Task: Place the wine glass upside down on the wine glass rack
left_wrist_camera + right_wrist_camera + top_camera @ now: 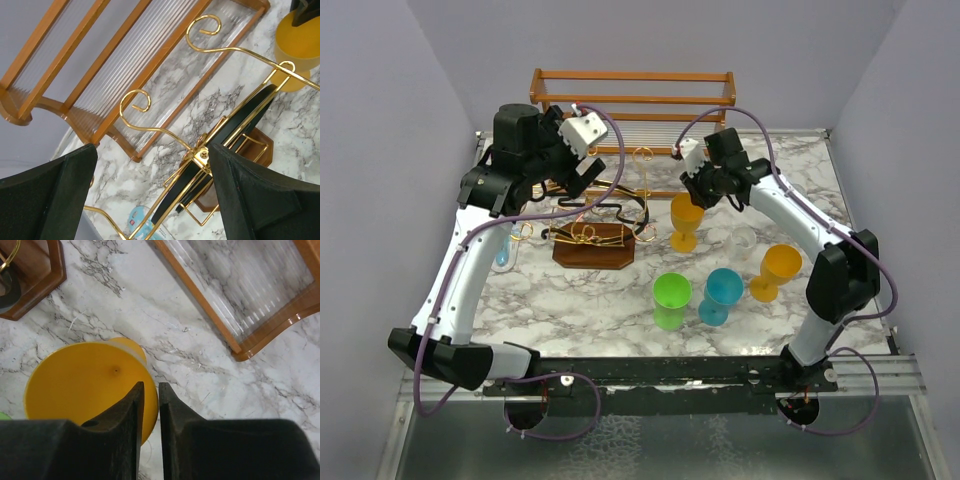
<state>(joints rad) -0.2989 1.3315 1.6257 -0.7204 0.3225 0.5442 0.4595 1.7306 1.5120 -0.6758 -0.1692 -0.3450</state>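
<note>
Over the twelve o'clock edge of the wine glass rack, the left gripper hangs released; at three o'clock the right gripper clenches the rim of the wine glass, bare table between.

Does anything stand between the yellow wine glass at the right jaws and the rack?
Nothing visible on the marble table between the yellow wine glass and the wine glass rack. The left gripper hangs open above the rack's loops and may block it.
</note>
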